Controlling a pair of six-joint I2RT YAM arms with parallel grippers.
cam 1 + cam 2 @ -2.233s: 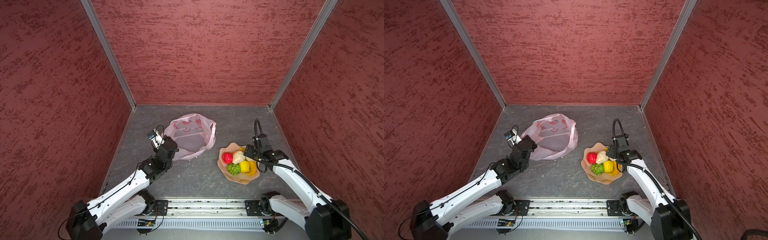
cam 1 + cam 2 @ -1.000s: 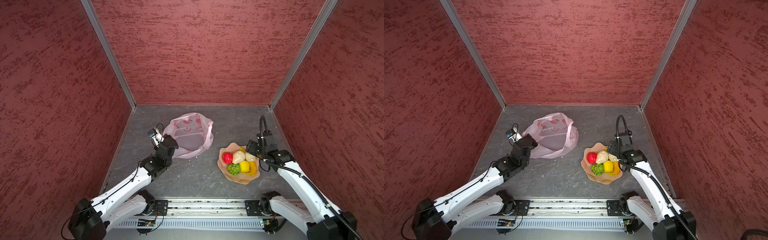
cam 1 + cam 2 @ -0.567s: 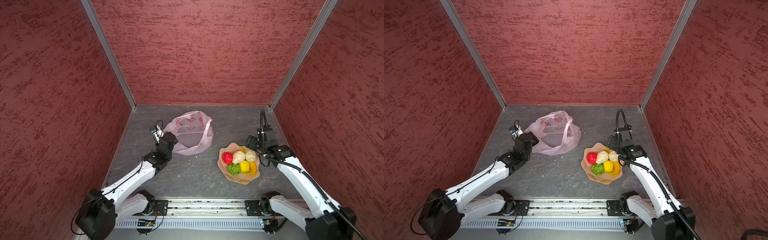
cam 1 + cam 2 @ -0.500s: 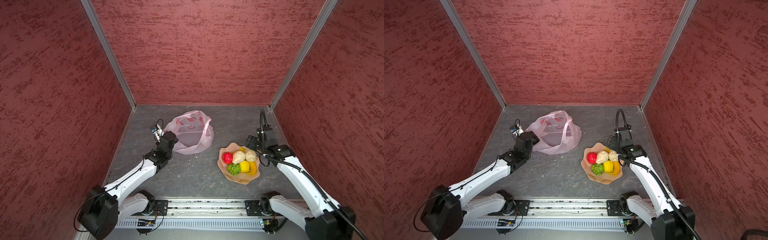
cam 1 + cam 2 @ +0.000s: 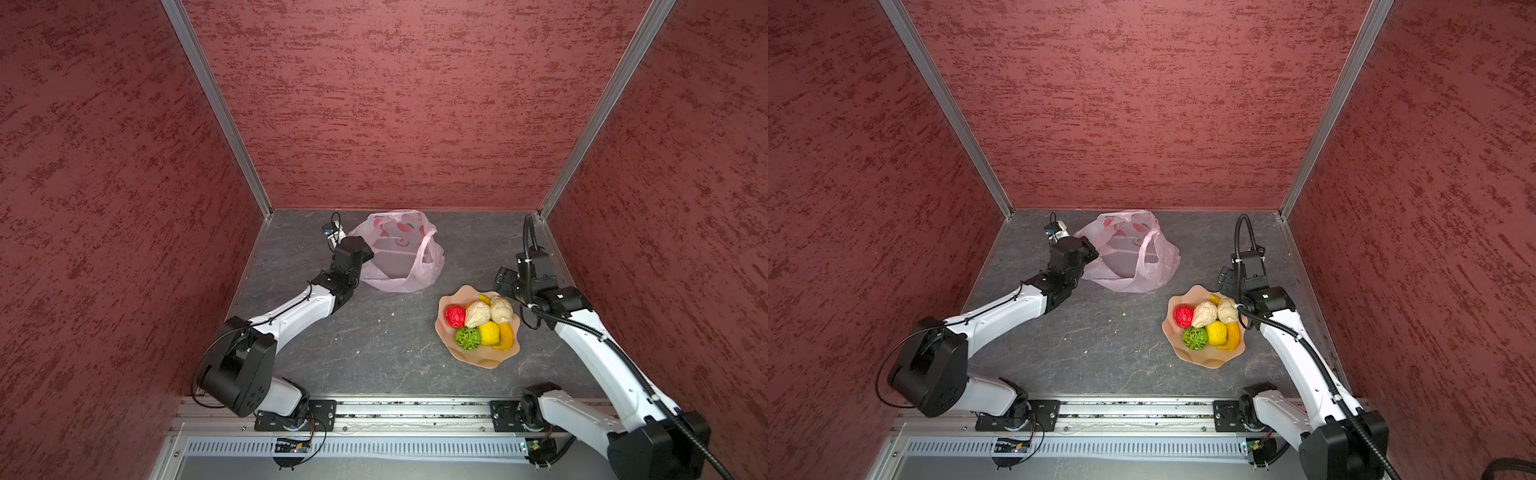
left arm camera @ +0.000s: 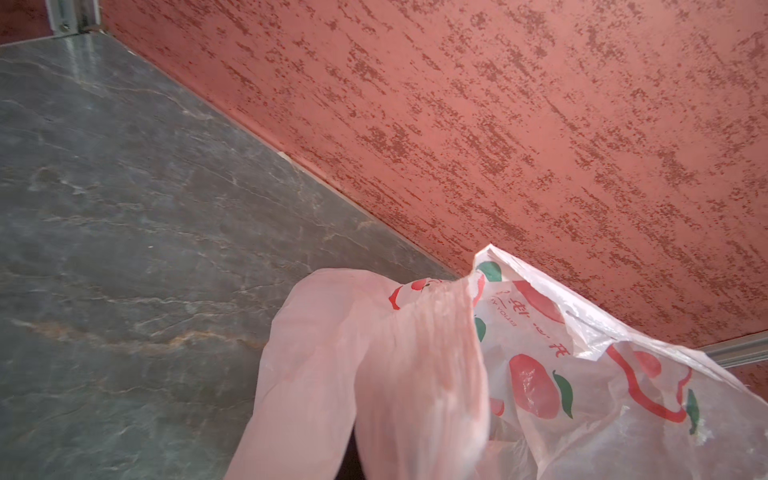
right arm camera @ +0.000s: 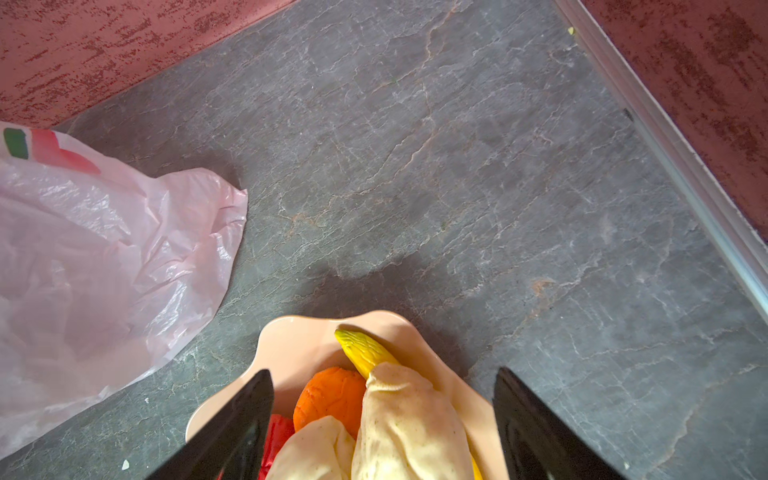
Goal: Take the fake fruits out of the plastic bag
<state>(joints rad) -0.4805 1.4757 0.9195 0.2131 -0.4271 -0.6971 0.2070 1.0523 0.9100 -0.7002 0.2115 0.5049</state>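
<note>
The pale-pink plastic bag (image 5: 395, 253) (image 5: 1129, 257) lies crumpled near the back wall, with no fruit showing in it. My left gripper (image 5: 362, 249) (image 5: 1089, 249) is shut on its left edge. In the left wrist view the bag's handle (image 6: 374, 374) drapes over the jaws and hides them. The fake fruits sit in a tan dish (image 5: 486, 362): a red ball (image 5: 454, 316), an orange ball, a green lattice ball (image 5: 468, 338), a lemon (image 5: 489, 332), a banana (image 5: 505, 336) and two cream pieces (image 5: 478, 313). My right gripper (image 5: 501, 283) (image 7: 384, 382) hangs open over the dish's far edge, holding nothing.
Red textured walls close in the grey stone floor (image 5: 374, 340) on three sides, with metal corner posts (image 5: 540, 216) at the back. The arm bases ride on a rail (image 5: 395, 409) along the front edge. Bare floor lies between the bag and the dish.
My left gripper has dragged the bag toward the back wall. My right gripper has left a second cream piece in the dish and drawn back toward the far side.
</note>
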